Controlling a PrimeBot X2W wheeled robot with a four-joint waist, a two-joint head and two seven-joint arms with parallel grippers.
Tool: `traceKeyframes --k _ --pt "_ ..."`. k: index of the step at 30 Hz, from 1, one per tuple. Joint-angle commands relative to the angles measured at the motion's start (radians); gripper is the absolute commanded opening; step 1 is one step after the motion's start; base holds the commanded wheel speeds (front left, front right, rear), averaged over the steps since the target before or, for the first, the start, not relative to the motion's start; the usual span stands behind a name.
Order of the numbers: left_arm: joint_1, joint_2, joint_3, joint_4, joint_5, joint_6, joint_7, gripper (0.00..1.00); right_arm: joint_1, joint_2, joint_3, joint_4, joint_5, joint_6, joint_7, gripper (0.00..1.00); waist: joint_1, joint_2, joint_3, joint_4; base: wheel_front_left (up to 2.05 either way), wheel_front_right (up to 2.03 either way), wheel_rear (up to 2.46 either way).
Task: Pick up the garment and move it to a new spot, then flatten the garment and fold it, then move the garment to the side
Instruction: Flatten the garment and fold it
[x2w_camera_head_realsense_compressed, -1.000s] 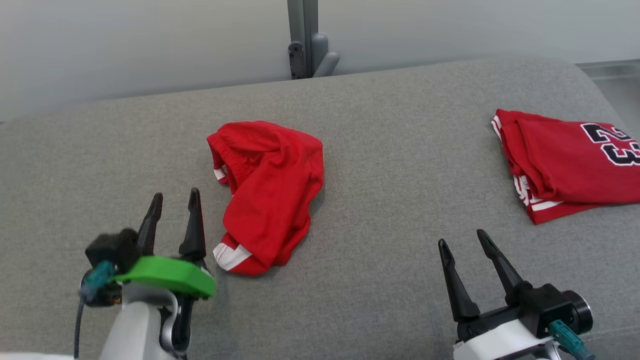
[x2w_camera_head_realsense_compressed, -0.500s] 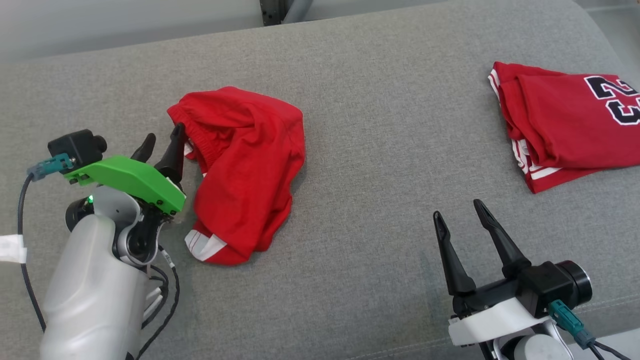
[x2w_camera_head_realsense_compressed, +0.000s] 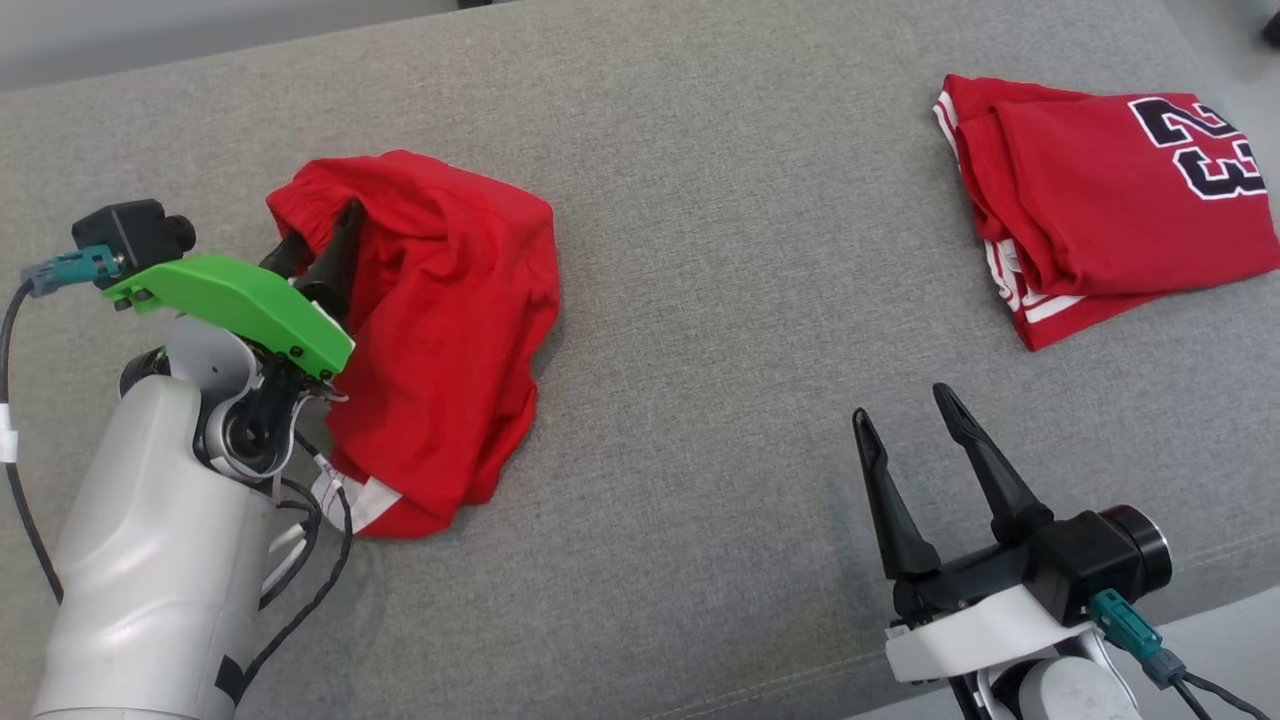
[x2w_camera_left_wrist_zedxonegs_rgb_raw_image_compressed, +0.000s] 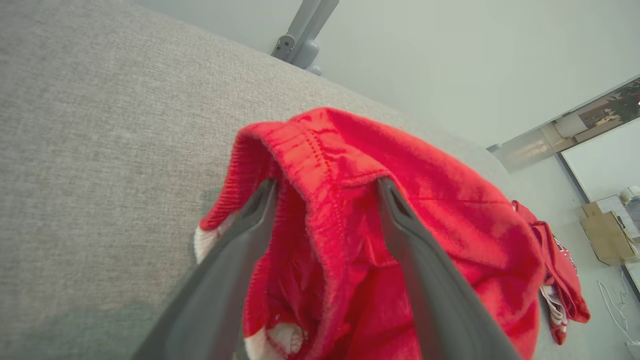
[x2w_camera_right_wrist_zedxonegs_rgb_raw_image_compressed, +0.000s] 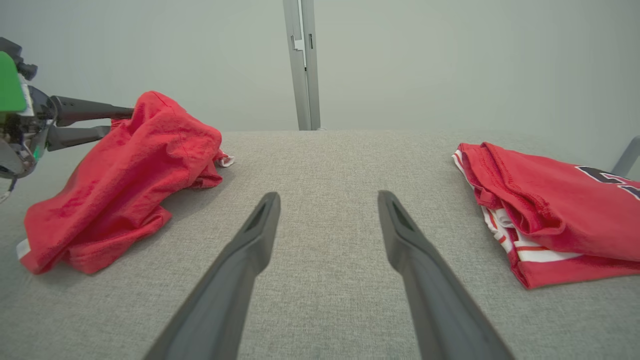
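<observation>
The garment (x2w_camera_head_realsense_compressed: 450, 330) is a crumpled red pair of shorts with white trim, lying on the left part of the grey cushion (x2w_camera_head_realsense_compressed: 700, 300). My left gripper (x2w_camera_head_realsense_compressed: 320, 235) is open at its far left end. In the left wrist view the left gripper (x2w_camera_left_wrist_zedxonegs_rgb_raw_image_compressed: 326, 182) stands astride the ribbed waistband of the garment (x2w_camera_left_wrist_zedxonegs_rgb_raw_image_compressed: 450, 210), jaws wide apart. My right gripper (x2w_camera_head_realsense_compressed: 900, 402) is open and holds nothing, low over bare cushion at the front right. The right wrist view has the right gripper (x2w_camera_right_wrist_zedxonegs_rgb_raw_image_compressed: 328, 196) between the garment (x2w_camera_right_wrist_zedxonegs_rgb_raw_image_compressed: 125, 175) and the other red piece.
A folded red jersey (x2w_camera_head_realsense_compressed: 1110, 200) with a black number lies at the far right, also seen as the jersey (x2w_camera_right_wrist_zedxonegs_rgb_raw_image_compressed: 550, 210). A grey metal post (x2w_camera_right_wrist_zedxonegs_rgb_raw_image_compressed: 302, 65) stands behind the cushion against a pale wall. The cushion's front edge (x2w_camera_head_realsense_compressed: 1200, 620) runs past my right wrist.
The head camera has tilted down. My left gripper has moved forward from beside the garment's near end to its waistband, staying open. The right gripper has kept its place and stayed open.
</observation>
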Motion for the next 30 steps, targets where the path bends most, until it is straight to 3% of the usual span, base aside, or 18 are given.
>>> traceKeyframes --k 1,3,10,18,25,30 --pt "-0.022 0.014 -0.01 -0.013 -0.006 -0.004 -0.017 0.71 -0.007 -0.002 -0.001 -0.004 0.011 -0.002 -0.001 1.0 -0.0001 0.0 0.002 -0.015 0.0 0.0 0.0" --pt "-0.026 0.023 -0.029 -0.032 -0.014 -0.004 -0.035 0.0 -0.003 -0.002 -0.003 -0.003 0.016 -0.002 -0.001 1.0 -0.0001 0.0 -0.004 -0.024 0.0 0.0 0.0" --pt "-0.056 0.071 -0.087 -0.074 -0.045 -0.004 -0.051 0.0 0.006 -0.001 0.006 0.008 0.033 -0.002 -0.001 1.0 -0.0001 0.0 -0.054 -0.06 0.0 0.0 0.0" --pt "-0.2 0.123 -0.182 -0.174 -0.068 -0.004 -0.038 0.0 0.028 -0.002 0.007 0.026 0.054 -0.002 -0.001 1.0 -0.0001 0.0 -0.139 -0.099 0.0 0.0 0.0" --pt "-0.218 0.136 -0.3 -0.43 -0.206 -0.004 -0.014 0.0 0.051 -0.002 -0.028 0.033 0.055 -0.002 -0.001 1.0 -0.0001 0.0 -0.199 -0.068 0.0 0.0 0.0" --pt "-0.052 0.251 -0.367 -0.623 -0.259 -0.003 -0.005 0.0 0.056 -0.002 -0.041 0.026 0.052 -0.002 -0.001 1.0 -0.0001 0.0 -0.213 -0.015 0.0 0.0 0.0"
